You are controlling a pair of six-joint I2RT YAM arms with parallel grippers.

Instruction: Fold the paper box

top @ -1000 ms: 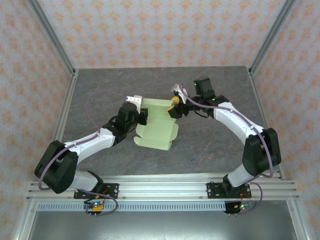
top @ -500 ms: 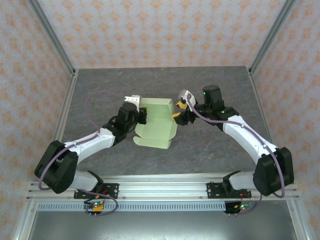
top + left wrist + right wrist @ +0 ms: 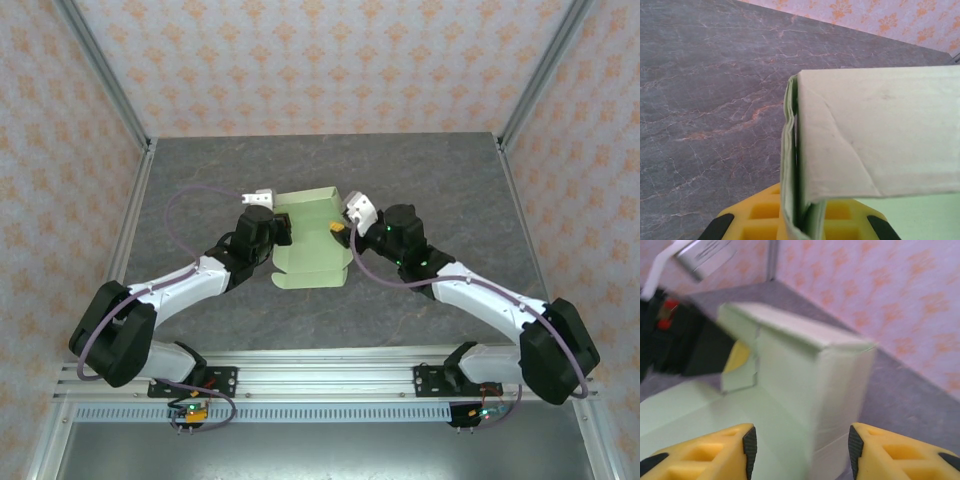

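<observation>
The paper box [image 3: 310,245] is pale green card, partly folded, with a raised back wall and a flat panel toward me, on the grey table [image 3: 440,190]. My left gripper [image 3: 274,228] is shut on the box's left wall. In the left wrist view the doubled card [image 3: 880,140] is pinched between the yellow fingers [image 3: 760,212] of that gripper [image 3: 801,220]. My right gripper [image 3: 343,229] is at the box's right end. In the right wrist view it [image 3: 800,447] is open, with the box's upright corner [image 3: 810,380] between the pads, apart from both.
Patterned walls and metal frame posts [image 3: 105,85] enclose the table. Bare table lies behind the box and to its right [image 3: 470,230]. The left arm's black wrist [image 3: 690,345] is seen beyond the box in the right wrist view.
My right gripper has turned at the box's right end, and its jaws have narrowed somewhat. The box has shifted slightly toward the back. The left gripper keeps its grip.
</observation>
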